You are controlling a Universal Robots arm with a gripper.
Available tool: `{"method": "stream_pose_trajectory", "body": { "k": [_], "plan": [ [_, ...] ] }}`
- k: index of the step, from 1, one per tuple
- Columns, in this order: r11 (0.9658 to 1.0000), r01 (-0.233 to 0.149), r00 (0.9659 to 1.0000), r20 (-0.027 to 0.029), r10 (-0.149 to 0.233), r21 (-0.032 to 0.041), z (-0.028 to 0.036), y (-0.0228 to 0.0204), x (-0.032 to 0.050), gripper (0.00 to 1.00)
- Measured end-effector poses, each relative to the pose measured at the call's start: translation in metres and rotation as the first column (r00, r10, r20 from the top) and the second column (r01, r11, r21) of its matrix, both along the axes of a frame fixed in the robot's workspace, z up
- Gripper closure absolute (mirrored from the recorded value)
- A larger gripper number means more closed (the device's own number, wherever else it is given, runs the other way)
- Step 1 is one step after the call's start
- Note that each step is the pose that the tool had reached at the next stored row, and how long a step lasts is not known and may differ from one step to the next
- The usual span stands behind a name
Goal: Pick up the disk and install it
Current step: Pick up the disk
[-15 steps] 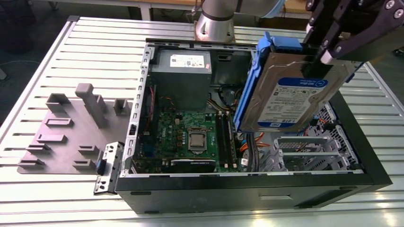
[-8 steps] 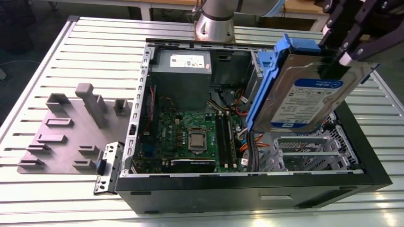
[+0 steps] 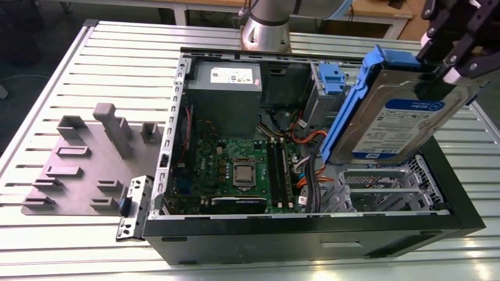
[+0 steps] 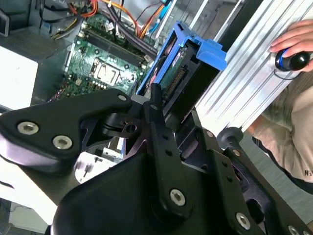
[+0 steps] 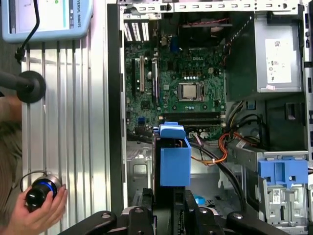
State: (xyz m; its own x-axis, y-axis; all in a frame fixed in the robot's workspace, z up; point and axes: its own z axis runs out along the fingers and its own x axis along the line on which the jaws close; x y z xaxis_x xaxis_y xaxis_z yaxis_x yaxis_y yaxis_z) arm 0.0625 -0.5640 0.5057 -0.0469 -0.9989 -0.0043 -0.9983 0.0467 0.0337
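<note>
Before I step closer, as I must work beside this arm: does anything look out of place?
The disk hangs tilted in the gripper above the open case, not seated inside. A hand holds a knob on the table beside the case. Nothing looks spilled or broken.

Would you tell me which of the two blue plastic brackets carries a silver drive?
The one on the disk clamped in the gripper, tilted above the open case; the other blue bracket sits bare inside the case.
</note>
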Motion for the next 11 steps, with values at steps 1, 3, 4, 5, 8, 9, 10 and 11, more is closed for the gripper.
{"method": "stream_pose_trajectory", "body": {
  "k": [1, 3, 4, 5, 8, 9, 10, 11],
  "plan": [
    [1.0000, 0.000, 1.0000, -0.0004, 0.000, 0.0000, -0.0003, 0.0000, 0.0033, 0.65],
    [1.0000, 0.000, 1.0000, -0.0012, 0.000, 0.0000, -0.0010, 0.0000, 0.0095, 0.65],
    [1.0000, 0.000, 1.0000, -0.0015, 0.000, 0.0001, -0.0014, 0.0000, 0.0123, 0.65],
    [1.0000, 0.000, 1.0000, -0.0017, 0.000, 0.0000, -0.0018, 0.0000, 0.0153, 0.65],
    [1.0000, 0.000, 1.0000, -0.0024, 0.000, 0.0001, -0.0029, 0.0000, 0.0241, 0.65],
    [1.0000, 0.000, 1.0000, -0.0025, 0.000, 0.0001, -0.0033, 0.0000, 0.0265, 0.65],
    [1.0000, 0.000, 1.0000, -0.0026, 0.000, 0.0000, -0.0037, 0.0000, 0.0288, 0.65],
    [1.0000, 0.000, 1.0000, -0.0026, 0.000, 0.0000, -0.0042, 0.0000, 0.0308, 0.65]
  ]
}}
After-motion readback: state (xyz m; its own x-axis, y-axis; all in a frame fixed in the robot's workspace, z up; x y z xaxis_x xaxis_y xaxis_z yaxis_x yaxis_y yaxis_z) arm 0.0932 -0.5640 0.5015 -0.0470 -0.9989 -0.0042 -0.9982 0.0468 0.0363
